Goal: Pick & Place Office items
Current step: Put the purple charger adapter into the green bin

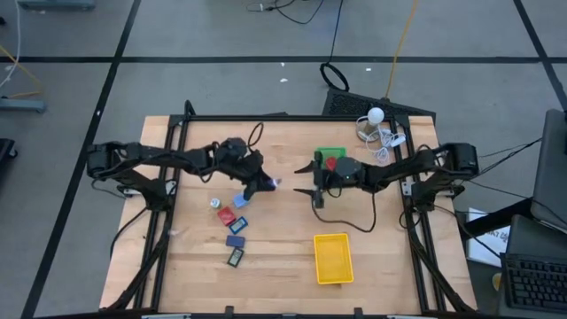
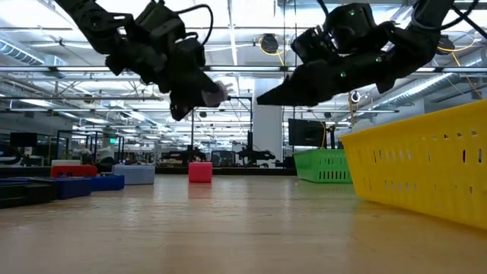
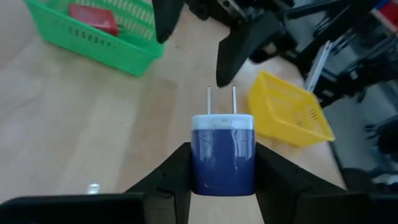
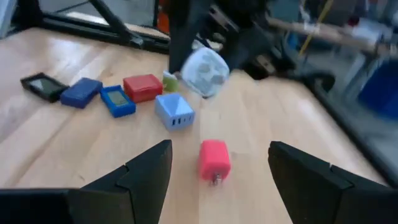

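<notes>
My left gripper hangs over the table's middle, shut on a purple-blue charger plug with a white face and two prongs. My right gripper stands open just right of it, beside the green tray, which holds a red piece. A small red plug lies on the wood in front of the right fingers. The other office items lie flat in a cluster on the left: a light blue plug, a red block, blue pieces, a dark one. My left gripper pinches the plug's two flat sides between its two fingers. The white pronged face points away from the gripper, toward the right arm. The fingers slant slightly downward, and the plug is lifted clear of the table.
The yellow tray sits near the front edge, right of centre. A white cable bundle lies at the far right corner. Bare wood lies between the item cluster and the yellow tray.
</notes>
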Controlling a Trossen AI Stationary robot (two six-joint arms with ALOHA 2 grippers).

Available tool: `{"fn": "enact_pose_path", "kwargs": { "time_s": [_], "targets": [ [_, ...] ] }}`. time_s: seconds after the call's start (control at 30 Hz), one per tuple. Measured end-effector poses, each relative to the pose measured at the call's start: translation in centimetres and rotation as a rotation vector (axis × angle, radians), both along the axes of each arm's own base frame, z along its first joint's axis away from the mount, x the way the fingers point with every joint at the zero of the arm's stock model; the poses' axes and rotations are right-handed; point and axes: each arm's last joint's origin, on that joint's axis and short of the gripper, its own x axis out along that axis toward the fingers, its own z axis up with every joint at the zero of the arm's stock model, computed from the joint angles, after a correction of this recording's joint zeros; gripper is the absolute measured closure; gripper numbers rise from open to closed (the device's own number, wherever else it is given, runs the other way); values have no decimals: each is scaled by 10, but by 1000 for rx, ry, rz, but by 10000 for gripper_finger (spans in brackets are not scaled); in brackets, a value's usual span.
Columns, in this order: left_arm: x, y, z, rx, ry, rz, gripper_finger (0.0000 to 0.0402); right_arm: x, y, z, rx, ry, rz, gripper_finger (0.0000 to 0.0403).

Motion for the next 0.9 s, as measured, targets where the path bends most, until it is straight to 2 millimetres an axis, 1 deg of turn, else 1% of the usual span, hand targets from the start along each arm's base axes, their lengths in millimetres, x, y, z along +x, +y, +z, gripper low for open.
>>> {"fn": "enact_pose_path", "kwargs": {
  "time_s": [0.13,0.27,0.37,0.47,0.63,0.77,0.9],
  "targets": [
    [3,-8,2,-33,-14,-11,269,7,10,0,-86,-92,9,125],
    [4,-11,3,-57,-11,-9,269,16,20,-3,-146,-108,39,103],
    [4,-11,4,-89,-8,6,269,29,25,-1,-190,-120,61,97],
    [4,-11,4,-127,4,15,269,40,29,-1,-256,-120,81,102],
    [6,-18,6,-155,-17,-42,269,55,29,4,-322,-138,90,115],
    [6,-21,7,-164,-16,-48,269,57,30,6,-322,-142,98,129],
    [6,-21,7,-159,-24,-51,269,57,34,7,-317,-153,132,159]
  ]
}}
